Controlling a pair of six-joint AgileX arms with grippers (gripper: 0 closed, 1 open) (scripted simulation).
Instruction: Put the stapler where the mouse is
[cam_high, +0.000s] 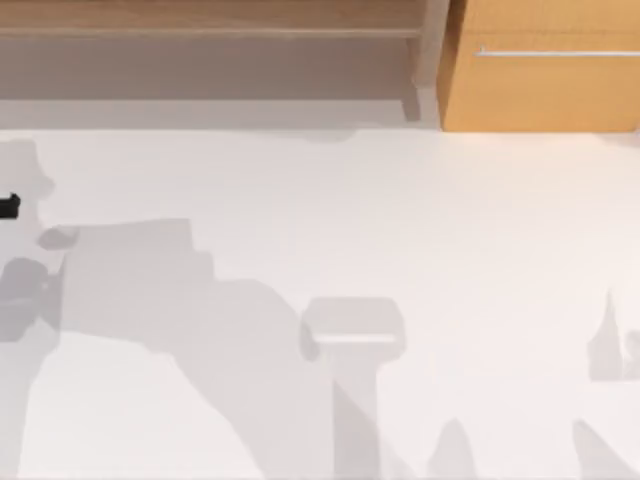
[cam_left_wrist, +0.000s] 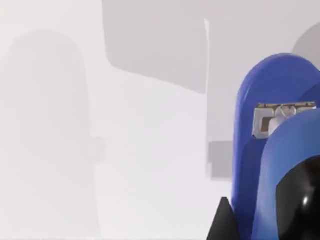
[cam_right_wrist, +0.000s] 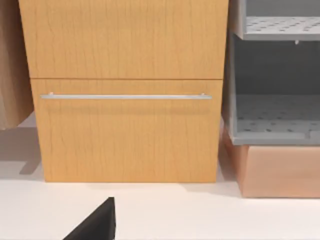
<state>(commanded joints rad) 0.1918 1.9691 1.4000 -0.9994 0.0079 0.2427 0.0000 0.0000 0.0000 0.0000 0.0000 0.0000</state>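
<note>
The stapler (cam_left_wrist: 272, 150) shows in the left wrist view as a bright-blue body with a rounded nose, a small metal plate set into its upper face and a glossy black rounded end at the near side; it sits right up against the left arm's camera, over the white desk (cam_left_wrist: 150, 165). A black pointed piece (cam_left_wrist: 222, 222) pokes up just beside the stapler's blue side, and it looks like part of the left arm's jaws, but I cannot tell whether those jaws are open, closed or clamped on the stapler, nor whether the stapler is lifted or resting on the desk. In the top view a small black part (cam_high: 8, 207) sits at the far left edge of the desk (cam_high: 400, 220), and grey shadows spread across the white surface. At the back right of the desk stands a wooden drawer cabinet (cam_high: 540, 70) with a thin silver handle (cam_high: 555, 52). The right wrist view faces this cabinet (cam_right_wrist: 125, 100) head on, with a grey perforated shelf unit (cam_right_wrist: 275, 100) just beside it, resting on a wooden base; 1 black finger (cam_right_wrist: 97, 225) of the right arm shows above the desk, and I cannot tell how the right jaws stand.
</note>
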